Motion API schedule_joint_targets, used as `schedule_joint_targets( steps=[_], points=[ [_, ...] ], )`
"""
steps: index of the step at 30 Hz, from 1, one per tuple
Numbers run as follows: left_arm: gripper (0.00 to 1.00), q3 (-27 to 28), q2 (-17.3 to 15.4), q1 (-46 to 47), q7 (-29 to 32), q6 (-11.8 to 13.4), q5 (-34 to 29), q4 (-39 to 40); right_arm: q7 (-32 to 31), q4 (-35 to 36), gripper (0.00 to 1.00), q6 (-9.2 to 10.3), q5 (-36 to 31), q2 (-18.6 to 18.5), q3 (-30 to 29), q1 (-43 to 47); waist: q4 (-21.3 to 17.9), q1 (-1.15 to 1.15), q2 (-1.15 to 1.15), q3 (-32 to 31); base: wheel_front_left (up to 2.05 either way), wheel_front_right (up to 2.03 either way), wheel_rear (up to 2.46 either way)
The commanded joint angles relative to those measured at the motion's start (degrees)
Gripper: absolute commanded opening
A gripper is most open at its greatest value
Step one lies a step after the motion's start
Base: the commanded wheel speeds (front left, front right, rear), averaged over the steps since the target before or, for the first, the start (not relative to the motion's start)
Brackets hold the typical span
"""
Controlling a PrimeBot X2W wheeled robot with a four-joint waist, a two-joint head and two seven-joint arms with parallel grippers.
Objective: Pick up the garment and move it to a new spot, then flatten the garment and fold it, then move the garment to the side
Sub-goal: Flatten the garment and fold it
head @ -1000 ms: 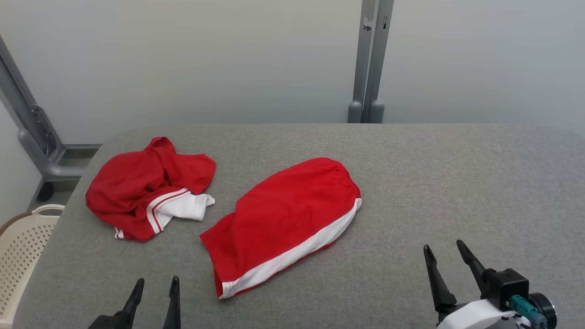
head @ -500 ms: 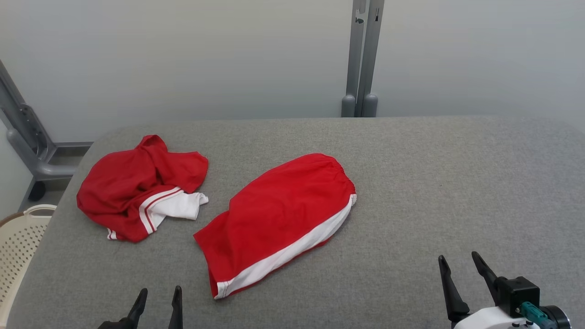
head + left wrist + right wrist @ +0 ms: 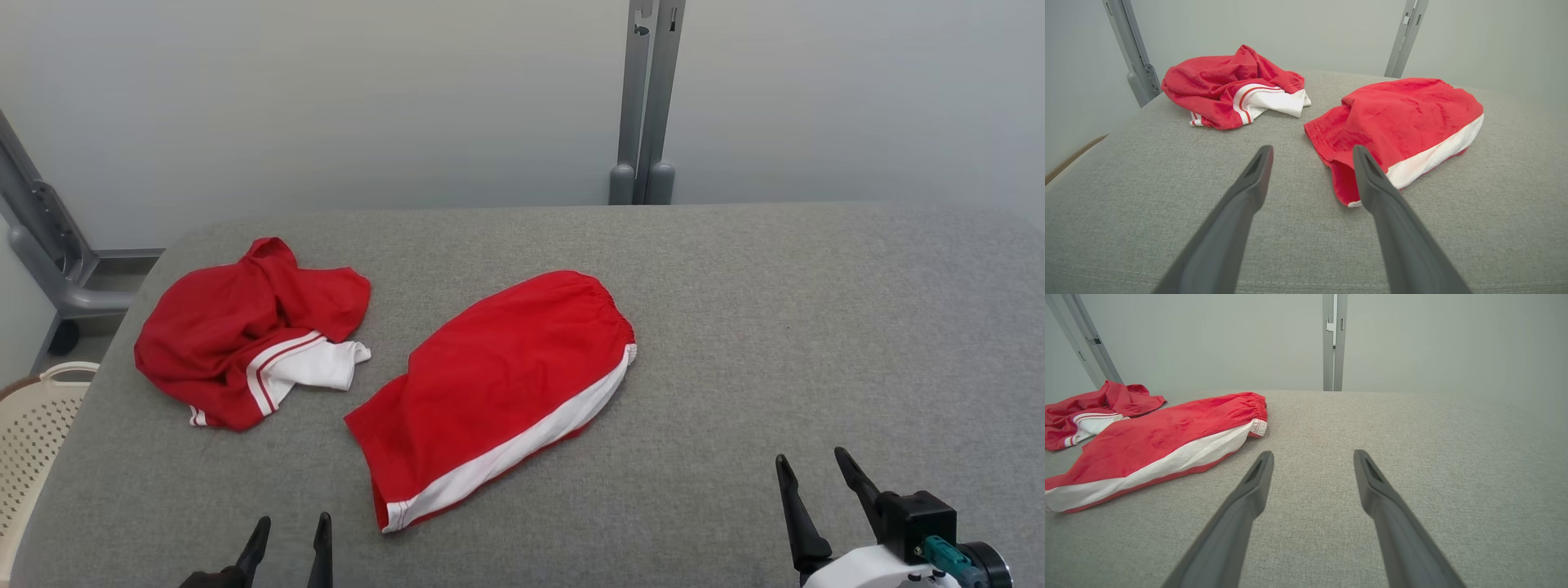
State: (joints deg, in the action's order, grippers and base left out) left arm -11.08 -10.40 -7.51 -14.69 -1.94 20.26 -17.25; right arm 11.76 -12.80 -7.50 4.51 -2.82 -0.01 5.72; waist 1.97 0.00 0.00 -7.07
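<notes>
Left gripper (image 3: pixel 294 519) and right gripper (image 3: pixel 812 456) stand open, empty. Recommended: pinch the crumpled garment (image 3: pixel 237 343) at one edge, clear of the folded garment (image 3: pixel 490 384).

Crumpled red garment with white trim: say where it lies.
Head view: the crumpled garment lies left on the grey fabric table, beside the flat red shorts.

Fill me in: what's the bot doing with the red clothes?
Nothing is being handled at this moment. The left gripper and the right gripper are both open and empty, hovering at the near edge of the grey table, and neither touches cloth. A red garment with a white band lies flat mid-table and looks folded. A second, crumpled red-and-white garment sits to its left, apart from it.
</notes>
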Motion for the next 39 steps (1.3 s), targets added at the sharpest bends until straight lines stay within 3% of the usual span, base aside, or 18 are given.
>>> schedule_joint_targets(
  steps=[1, 6, 15, 20, 27, 38, 39],
  points=[
    [1.0, -0.33, -0.24, 0.97, 0.43, -0.31, 0.34, -0.07, -0.1, -0.05, 1.0, 0.02, 0.29, -0.13, 0.08, -0.38, 0.05, 0.0, 0.0, 0.02, 0.0, 0.0, 0.0],
    [1.0, -1.67, 0.06, 1.5, 1.99, -1.31, 0.67, 0.18, -1.6, -0.32, 1.0, 0.02, 2.22, -0.1, 0.89, -1.52, -0.05, 0.0, 0.0, 0.36, 0.0, 0.0, 0.0],
    [1.0, -6.53, 1.18, 5.67, 10.75, -2.95, 1.11, -1.14, -13.54, -2.6, 1.0, 0.03, 2.25, -0.16, 4.64, -9.96, -0.62, 0.0, 0.0, 2.36, 0.0, 0.0, 0.0],
    [1.0, -9.05, 0.86, 8.74, 16.74, -3.04, 0.11, -3.06, -19.51, -7.01, 1.0, 0.03, 1.06, -2.64, 8.41, -18.24, -0.31, 0.0, 0.0, 5.03, 0.0, 0.0, 0.0],
    [1.0, -9.89, 1.06, 11.25, 19.22, -2.24, -0.29, -4.6, -20.72, -12.46, 1.0, 0.03, 1.86, -5.59, 11.39, -26.15, 0.72, 0.0, 0.0, 8.15, 0.0, 0.0, 0.0],
    [1.0, -9.26, 1.28, 13.49, 18.12, -1.16, 0.6, -5.96, -19.02, -22.18, 1.0, 0.03, 4.11, -8.65, 17.64, -36.27, 1.08, 0.0, 0.0, 12.3, 0.0, 0.0, 0.0],
    [0.81, -9.24, 1.35, 13.72, 18.04, -1.1, 0.68, -5.99, -18.78, -23.04, 1.0, 0.03, 4.25, -8.8, 17.94, -37.25, 1.16, 0.0, 0.0, 12.67, 0.0, 0.0, 0.0]
  ],
)
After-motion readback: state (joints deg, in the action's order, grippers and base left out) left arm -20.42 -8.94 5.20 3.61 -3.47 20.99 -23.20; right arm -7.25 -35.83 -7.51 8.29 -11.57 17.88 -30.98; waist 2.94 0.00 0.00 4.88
